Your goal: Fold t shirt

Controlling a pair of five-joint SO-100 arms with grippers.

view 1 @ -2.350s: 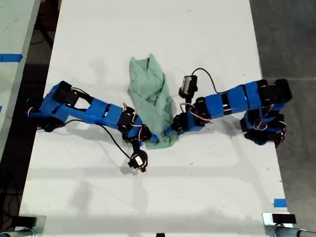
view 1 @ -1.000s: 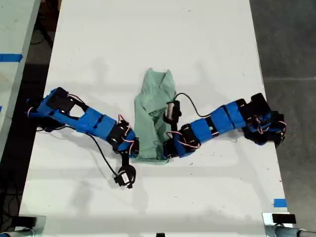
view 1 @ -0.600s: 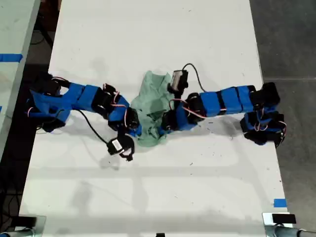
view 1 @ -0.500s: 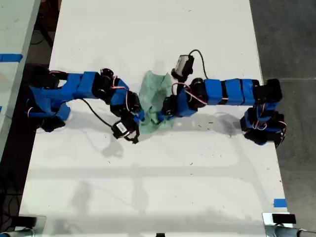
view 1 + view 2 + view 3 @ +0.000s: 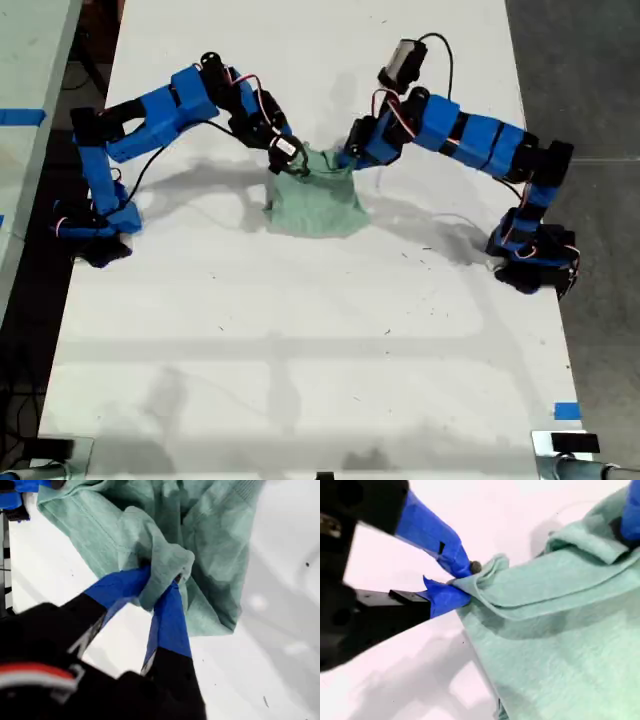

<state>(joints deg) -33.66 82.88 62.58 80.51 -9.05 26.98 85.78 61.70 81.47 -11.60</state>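
The t shirt (image 5: 315,200) hangs bunched over the middle of the white table (image 5: 300,380), its lower edge on the surface. My first gripper (image 5: 159,587) clamps one upper corner of it. My second gripper (image 5: 460,582) pinches another upper edge, and both hold the cloth up.

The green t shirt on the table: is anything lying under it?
Only the white table shows around the t shirt. My first gripper and my second gripper each pinch an edge. Whatever lies beneath the folded cloth is covered, so I cannot tell.
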